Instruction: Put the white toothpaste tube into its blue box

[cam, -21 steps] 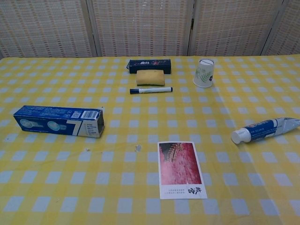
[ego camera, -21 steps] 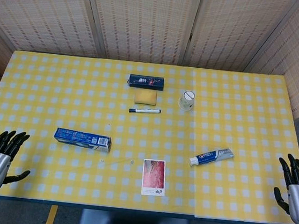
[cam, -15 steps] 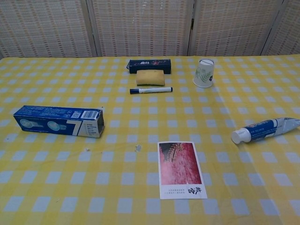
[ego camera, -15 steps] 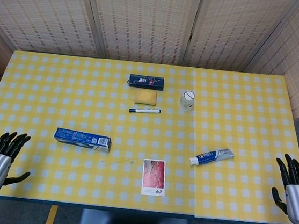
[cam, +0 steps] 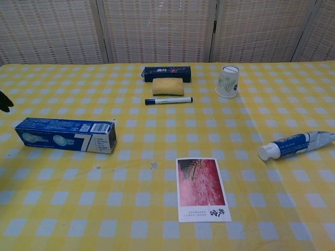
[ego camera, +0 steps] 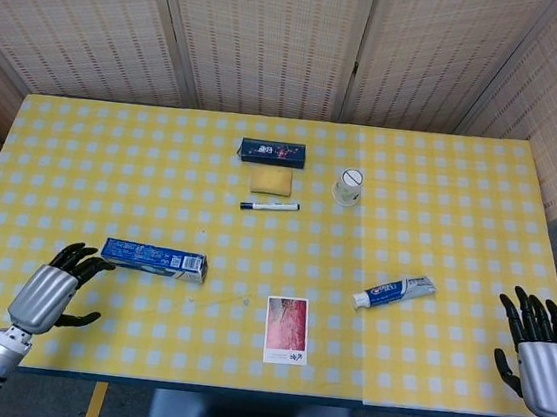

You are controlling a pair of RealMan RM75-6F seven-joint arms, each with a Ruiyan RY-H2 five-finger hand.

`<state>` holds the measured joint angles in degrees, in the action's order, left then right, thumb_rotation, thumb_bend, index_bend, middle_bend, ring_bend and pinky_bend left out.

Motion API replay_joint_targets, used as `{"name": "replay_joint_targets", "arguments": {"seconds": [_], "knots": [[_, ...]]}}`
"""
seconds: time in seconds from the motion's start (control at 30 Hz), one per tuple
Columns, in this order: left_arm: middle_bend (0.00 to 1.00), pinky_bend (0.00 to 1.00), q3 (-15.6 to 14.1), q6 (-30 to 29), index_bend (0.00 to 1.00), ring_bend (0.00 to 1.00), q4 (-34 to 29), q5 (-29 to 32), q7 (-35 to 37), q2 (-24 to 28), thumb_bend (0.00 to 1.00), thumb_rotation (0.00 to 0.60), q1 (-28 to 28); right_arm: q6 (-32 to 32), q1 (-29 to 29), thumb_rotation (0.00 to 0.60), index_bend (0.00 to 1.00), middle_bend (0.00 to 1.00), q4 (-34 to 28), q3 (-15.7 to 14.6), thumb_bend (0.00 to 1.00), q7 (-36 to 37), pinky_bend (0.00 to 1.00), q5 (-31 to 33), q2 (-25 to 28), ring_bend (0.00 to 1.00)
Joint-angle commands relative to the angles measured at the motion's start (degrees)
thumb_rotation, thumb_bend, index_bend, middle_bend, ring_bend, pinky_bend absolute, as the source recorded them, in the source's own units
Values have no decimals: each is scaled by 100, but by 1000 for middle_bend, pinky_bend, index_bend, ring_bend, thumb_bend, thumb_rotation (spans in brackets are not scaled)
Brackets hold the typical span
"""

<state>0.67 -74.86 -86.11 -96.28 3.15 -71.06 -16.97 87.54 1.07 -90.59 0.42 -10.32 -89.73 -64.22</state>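
The white toothpaste tube [ego camera: 394, 291] [cam: 294, 144] lies on the yellow checked table right of centre, cap toward the robot's left. Its blue box [ego camera: 154, 259] [cam: 66, 135] lies on its side at the left, one end flap open. My left hand [ego camera: 52, 289] hovers over the table's front-left part, fingers spread, just left of the box and holding nothing; only its fingertips [cam: 4, 100] show at the chest view's left edge. My right hand [ego camera: 537, 361] hovers over the front-right corner, fingers apart and empty, well right of the tube.
A red picture card [ego camera: 287, 329] lies near the front edge at centre. Toward the back sit a marker pen [ego camera: 269, 205], a yellow sponge [ego camera: 271, 182], a dark blue box [ego camera: 273, 152] and a paper cup [ego camera: 347, 186].
My left hand has moved right and forward over the table toward the blue box. My right hand has shifted slightly left. The tube and box have not moved.
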Motion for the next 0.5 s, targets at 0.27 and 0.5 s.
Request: {"name": "replay_joint_targets", "arguments": {"seconds": [0.27, 0.5], "knots": [[342, 181, 567, 1368, 297, 194, 641, 763, -365, -716, 169, 600, -1122, -330, 107, 600, 0, 0, -78, -18, 426, -266, 0, 140, -77, 0], [330, 167, 631, 2065, 301, 188, 1349, 1269, -285, -1108, 169, 600, -1483, -397, 85, 600, 0, 0, -100, 36, 426, -340, 0, 375, -55, 0]]}}
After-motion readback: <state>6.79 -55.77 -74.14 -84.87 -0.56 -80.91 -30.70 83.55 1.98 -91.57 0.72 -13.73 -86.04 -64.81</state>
